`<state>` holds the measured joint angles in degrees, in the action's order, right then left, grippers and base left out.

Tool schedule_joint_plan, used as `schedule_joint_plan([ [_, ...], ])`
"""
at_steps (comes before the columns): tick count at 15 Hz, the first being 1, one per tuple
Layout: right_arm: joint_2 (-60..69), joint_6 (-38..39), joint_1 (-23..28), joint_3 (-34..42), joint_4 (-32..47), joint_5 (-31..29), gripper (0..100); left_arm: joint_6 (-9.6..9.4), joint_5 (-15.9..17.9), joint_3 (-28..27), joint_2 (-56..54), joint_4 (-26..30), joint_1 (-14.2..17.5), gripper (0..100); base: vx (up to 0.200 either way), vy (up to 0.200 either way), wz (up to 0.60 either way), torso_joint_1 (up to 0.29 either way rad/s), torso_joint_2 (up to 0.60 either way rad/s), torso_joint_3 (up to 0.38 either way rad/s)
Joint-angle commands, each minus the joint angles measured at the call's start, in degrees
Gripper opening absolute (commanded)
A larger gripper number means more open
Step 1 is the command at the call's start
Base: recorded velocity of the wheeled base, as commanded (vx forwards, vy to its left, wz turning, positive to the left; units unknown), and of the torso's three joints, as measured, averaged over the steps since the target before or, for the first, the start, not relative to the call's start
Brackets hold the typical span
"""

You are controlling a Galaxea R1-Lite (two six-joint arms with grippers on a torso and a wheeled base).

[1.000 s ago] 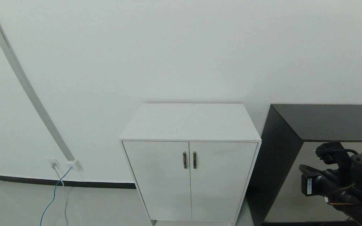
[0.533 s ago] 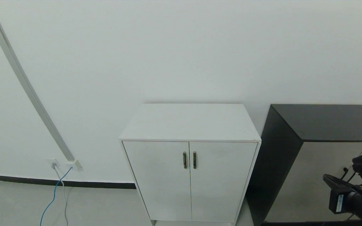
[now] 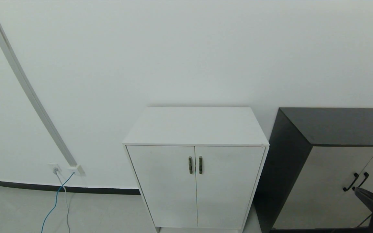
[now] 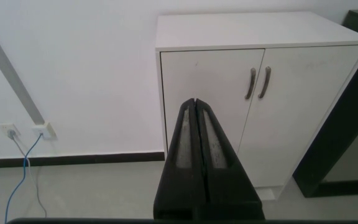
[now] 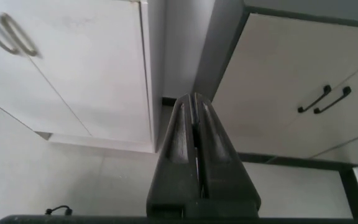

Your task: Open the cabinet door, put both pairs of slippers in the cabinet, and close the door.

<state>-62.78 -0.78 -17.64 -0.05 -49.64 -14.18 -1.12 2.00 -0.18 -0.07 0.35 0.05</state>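
We see the white two-door cabinet (image 3: 163, 181) shut; our left gripper (image 4: 195, 102) hangs before it and right gripper (image 5: 195, 98) before the black cabinet, jaws clenched together.

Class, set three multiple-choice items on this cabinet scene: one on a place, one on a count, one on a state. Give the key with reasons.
1. The black cabinet stands where from the white cabinet? A left; B right; C on top.
2. The white cabinet's handles number: A two; B one; C four.
3. Its doors are: A both open; B one open; C both shut.
Key: B, it stands on the robot's right side; A, one per door; C, both sit flush.
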Motion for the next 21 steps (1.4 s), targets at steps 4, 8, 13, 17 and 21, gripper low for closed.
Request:
schedule_joint_plan([
  [4, 18.92, 0.08, -0.03, 0.05, 17.21, 4.07, 0, -0.02, 0.02, 0.01, 0.07, 0.0, 0.04, 0, 0.0, 0.0, 0.0, 0.0, 0.0, 0.0],
  [8, 31.76, 0.08, -0.11, -0.74, 35.23, 10.05, 0, -0.02, 0.02, 0.01, 0.07, 0.0, 0.04, 0, 0.0, 0.0, 0.0, 0.0, 0.0, 0.0],
  [13, 36.85, 0.08, -0.47, -0.04, 41.38, 13.12, 0, -0.02, 0.02, 0.01, 0.07, 0.0, 0.04, 0, 0.0, 0.0, 0.0, 0.0, 0.0, 0.0],
  [17, 42.39, 0.08, -0.55, -0.13, 47.09, 16.73, 0, -0.02, 0.02, 0.01, 0.07, 0.0, 0.04, 0, 0.0, 0.0, 0.0, 0.0, 0.0, 0.0],
  [21, 44.32, -2.56, 0.94, -0.04, 49.2, 14.53, 0, -0.02, 0.02, 0.01, 0.07, 0.0, 0.04, 0, 0.0, 0.0, 0.0, 0.0, 0.0, 0.0],
])
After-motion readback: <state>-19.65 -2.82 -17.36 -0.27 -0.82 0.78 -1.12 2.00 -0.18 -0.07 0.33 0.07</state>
